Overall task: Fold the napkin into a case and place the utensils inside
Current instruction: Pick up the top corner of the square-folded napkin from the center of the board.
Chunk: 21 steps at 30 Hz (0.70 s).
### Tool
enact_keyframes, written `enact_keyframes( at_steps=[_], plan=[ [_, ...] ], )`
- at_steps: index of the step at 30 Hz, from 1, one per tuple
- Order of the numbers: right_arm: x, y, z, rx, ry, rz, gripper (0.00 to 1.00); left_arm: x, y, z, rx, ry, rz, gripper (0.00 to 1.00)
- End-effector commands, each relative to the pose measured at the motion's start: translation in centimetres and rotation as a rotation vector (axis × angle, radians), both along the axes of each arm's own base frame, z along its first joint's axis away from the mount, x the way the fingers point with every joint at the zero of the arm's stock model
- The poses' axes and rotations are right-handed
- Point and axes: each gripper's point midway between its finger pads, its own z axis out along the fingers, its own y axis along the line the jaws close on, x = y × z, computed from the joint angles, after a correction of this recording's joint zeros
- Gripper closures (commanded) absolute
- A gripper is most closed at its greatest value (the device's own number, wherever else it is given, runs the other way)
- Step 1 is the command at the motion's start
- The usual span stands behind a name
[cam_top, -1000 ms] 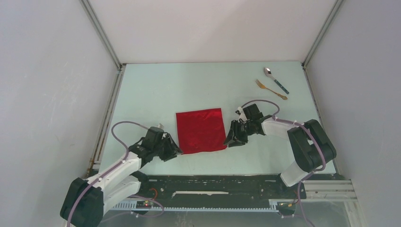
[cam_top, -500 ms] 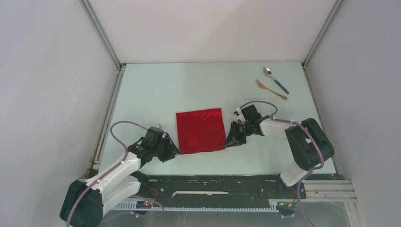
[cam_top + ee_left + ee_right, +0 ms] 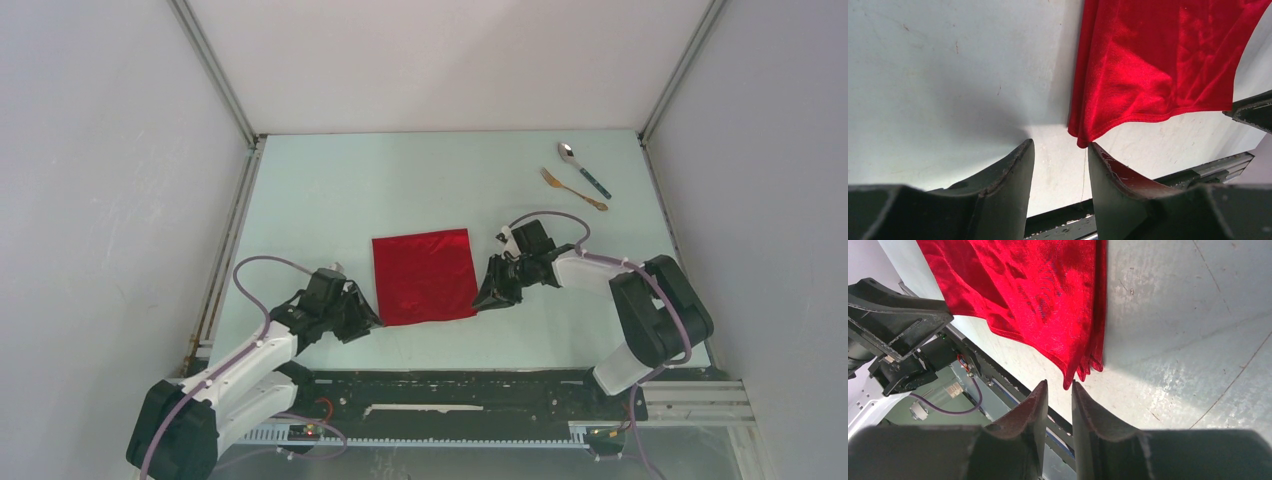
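I count one napkin (image 3: 424,276), two utensils and two grippers on the pale table (image 3: 330,190). The utensils are one spoon (image 3: 583,168) with a silver bowl and dark handle and one slim gold-bronze fork (image 3: 573,189). They lie side by side without touching, far out toward 1 o'clock on the table, well apart from the cloth and from both arms. The napkin lies flat near the middle of the table, a little toward 6 o'clock. It is bright red with a slight sheen, roughly square and a touch wider than tall, and its near edge slants a little. From the right wrist view its near right corner shows several layered edges, fanned slightly, with soft creases across the surface. The left gripper (image 3: 372,318) sits low at the napkin's 7 o'clock corner. Its jaws are clearly apart, and the red corner tip lies just ahead of the gap, not pinched. The right gripper (image 3: 487,297) is down at the 4 o'clock side by the other near corner. Its jaws are parted by only a narrow slot, and the layered corner tip reaches the mouth of that slot, with no cloth clamped between them.
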Motion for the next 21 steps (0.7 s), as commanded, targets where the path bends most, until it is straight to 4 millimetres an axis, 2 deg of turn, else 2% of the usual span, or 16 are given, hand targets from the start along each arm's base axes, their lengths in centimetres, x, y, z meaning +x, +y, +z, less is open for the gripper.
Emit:
enact_keyframes(
  at_steps=[1, 9, 14, 19, 21],
  plan=[
    [0.2, 0.2, 1.1, 0.005, -0.037, 0.01, 0.7, 1.1, -0.3, 1.3, 0.004, -0.052, -0.014, 0.49],
    [0.2, 0.6, -0.1, 0.01, -0.01, 0.013, 0.71, 1.1, -0.4, 1.4, -0.003, -0.054, -0.016, 0.49],
    [0.3, 1.1, -0.2, 0.022, -0.007, 0.017, 0.79, 1.1, -0.3, 1.3, 0.003, -0.051, -0.014, 0.5],
    [0.3, 1.4, 0.0, 0.021, -0.015, 0.024, 0.97, 1.4, -0.1, 1.3, 0.021, -0.054, -0.005, 0.48],
    [0.5, 1.6, 0.2, 0.008, -0.03, 0.036, 1.0, 1.7, 0.0, 1.3, 0.03, -0.061, -0.002, 0.48]
  ],
)
